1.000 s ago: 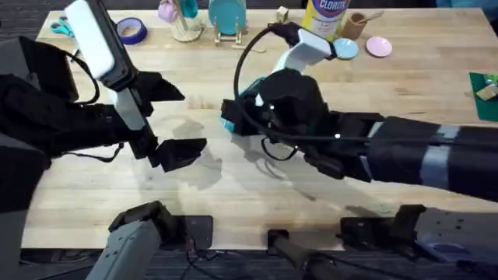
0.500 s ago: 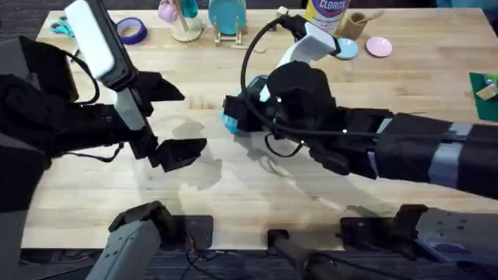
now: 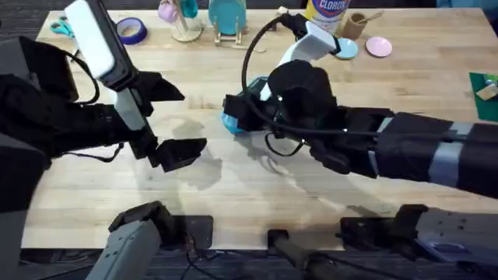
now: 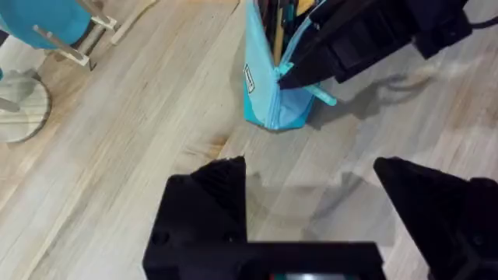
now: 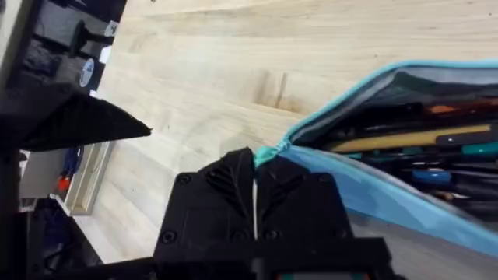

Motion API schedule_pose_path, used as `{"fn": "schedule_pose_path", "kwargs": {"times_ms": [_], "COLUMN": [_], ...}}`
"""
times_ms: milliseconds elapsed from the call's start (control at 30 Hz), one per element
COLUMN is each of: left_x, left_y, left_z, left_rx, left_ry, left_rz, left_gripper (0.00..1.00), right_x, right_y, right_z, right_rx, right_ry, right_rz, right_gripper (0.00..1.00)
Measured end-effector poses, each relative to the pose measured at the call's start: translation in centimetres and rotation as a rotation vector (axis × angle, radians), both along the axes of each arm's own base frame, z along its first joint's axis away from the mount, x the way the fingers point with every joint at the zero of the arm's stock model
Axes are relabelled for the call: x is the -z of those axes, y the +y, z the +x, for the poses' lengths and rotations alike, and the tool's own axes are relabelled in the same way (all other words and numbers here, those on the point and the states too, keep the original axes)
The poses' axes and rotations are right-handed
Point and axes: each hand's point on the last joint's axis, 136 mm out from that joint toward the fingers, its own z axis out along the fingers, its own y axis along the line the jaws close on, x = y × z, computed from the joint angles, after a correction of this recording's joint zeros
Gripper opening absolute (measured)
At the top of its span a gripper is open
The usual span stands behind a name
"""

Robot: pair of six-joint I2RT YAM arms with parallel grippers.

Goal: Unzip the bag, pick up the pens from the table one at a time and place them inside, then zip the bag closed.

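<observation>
Your right jaws (image 5: pixel 254 180) were pressed together at the end of the bag (image 5: pixel 405 155), pinching the teal zipper tab where the two sides of the opening met. The bag lay on the counter (image 3: pixel 233 187) near its middle, mostly hidden under your right arm from overhead, with only its teal end (image 3: pixel 231 119) showing. Its zipper stood open along the length you could see, and several pens (image 5: pixel 424 138) lay inside, among them a yellow one and darker ones. Your left jaws (image 4: pixel 311 194) hung apart and empty over bare wood, near the bag's end but not touching it. From the left wrist, the bag (image 4: pixel 268 85) showed its open mouth with pens in it and your right jaws (image 4: pixel 296 75) gripping its edge.
</observation>
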Motion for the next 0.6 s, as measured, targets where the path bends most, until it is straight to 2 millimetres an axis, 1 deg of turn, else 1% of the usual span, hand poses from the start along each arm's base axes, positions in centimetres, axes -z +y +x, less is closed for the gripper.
{"fn": "schedule_pose_path", "kwargs": {"times_ms": [600], "left_x": [-0.09], "left_y": [-0.3], "left_z": [-0.03], "left_rx": [0.008], "left_ry": [0.007], "left_rz": [-0.026], "left_gripper": [0.993], "right_x": [0.14], "right_y": [-0.35], "right_z": [0.02], "right_rx": [-0.001], "right_ry": [0.013], "right_rz": [-0.006], "right_gripper": [0.031]}}
